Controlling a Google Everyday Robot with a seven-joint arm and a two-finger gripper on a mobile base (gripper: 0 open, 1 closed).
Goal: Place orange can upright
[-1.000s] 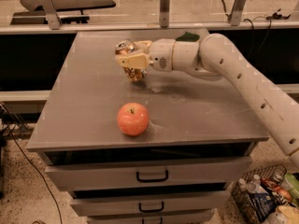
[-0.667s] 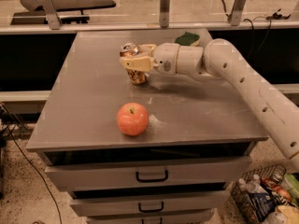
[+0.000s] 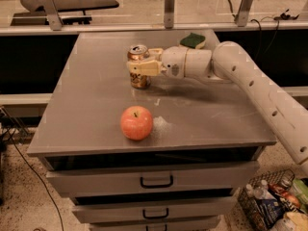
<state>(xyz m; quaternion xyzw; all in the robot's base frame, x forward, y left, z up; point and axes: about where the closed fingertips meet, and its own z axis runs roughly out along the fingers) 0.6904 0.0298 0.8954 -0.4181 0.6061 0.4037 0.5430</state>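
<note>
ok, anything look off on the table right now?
Nothing major. The orange can stands upright, between the opening fingers of the gripper toward the back. Only a pale smudge on the tabletop beside the apple looks odd.

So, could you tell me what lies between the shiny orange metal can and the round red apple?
Only bare grey tabletop, as the camera view shows. The end effector is letting go of the orange can, beyond the red apple.
</note>
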